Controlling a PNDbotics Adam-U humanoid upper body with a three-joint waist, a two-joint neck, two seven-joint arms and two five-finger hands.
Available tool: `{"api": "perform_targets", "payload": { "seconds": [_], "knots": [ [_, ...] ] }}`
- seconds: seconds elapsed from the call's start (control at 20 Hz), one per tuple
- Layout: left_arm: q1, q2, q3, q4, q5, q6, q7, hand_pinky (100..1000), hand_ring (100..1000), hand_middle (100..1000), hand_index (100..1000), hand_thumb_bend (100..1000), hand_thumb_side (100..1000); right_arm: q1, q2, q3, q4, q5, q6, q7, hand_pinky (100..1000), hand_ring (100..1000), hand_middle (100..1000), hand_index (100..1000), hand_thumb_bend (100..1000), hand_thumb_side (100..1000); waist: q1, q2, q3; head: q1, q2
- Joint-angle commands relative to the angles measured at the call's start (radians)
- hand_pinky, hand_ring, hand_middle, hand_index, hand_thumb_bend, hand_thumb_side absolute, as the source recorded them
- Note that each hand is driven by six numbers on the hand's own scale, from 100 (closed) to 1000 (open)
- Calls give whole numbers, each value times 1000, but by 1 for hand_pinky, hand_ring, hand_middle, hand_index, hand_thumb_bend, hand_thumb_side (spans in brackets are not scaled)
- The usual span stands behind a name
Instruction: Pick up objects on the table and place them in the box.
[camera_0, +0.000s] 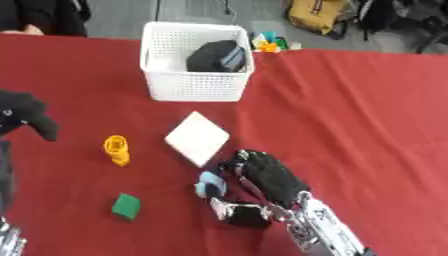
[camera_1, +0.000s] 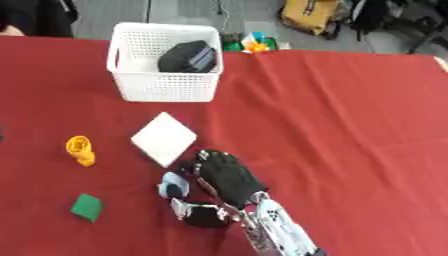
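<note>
Red table (camera_0: 350, 110) fills most of the frame. White basket (camera_0: 197, 85) sits upper centre, w/ a dark bundle (camera_0: 217, 56) inside, toward its right side. Behind the basket's right corner, at the table's far edge, a few small bright bits (camera_0: 269, 44) – green, orange, can't make out more. White square pad (camera_0: 198, 138) lies flat at centre, turned like a diamond, below the basket & apart from it. Yellow object (camera_0: 116, 150) left of the pad, well apart; green block (camera_0: 126, 206) lower left, below the yellow one. Right hand (camera_0: 267, 177) comes in from the lower right, black-gloved, silver forearm trailing to the bottom edge; it lies low over the cloth just below the pad's lower corner, fingers bent toward the pad, fingertips near or touching its edge – can't tell which. Pale blue object (camera_0: 210, 184) is held between that hand's thumb & fingertips. Left hand (camera_0: 26, 117) shows at the mid-left edge, dark, fingers curled down, nothing seen in it, well away from the objects.
</note>
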Motion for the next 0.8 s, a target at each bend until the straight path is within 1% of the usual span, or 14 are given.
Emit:
{"api": "perform_targets", "payload": {
  "seconds": [0.05, 0.35, 0.8],
  "knots": [
    [-9, 3, 3, -20, 0, 1, -1, 334, 444, 544, 715, 100, 879, -8, -11, -3, -36, -15, 3, -6, 166, 587, 100, 474, 100, 520, 6, -20, -1, 4, -12],
    [-8, 2, 2, -20, 1, 2, -2, 334, 444, 544, 715, 100, 879, -13, -18, -8, -72, -55, 6, -9, 159, 587, 100, 475, 100, 513, 5, -21, -2, 5, -16],
    [-5, 4, 2, -20, 0, 4, -2, 334, 444, 544, 714, 100, 880, -21, -42, -22, -176, -149, 27, 4, 153, 586, 100, 473, 100, 500, 1, -24, -6, 11, -26]
  ]
}}
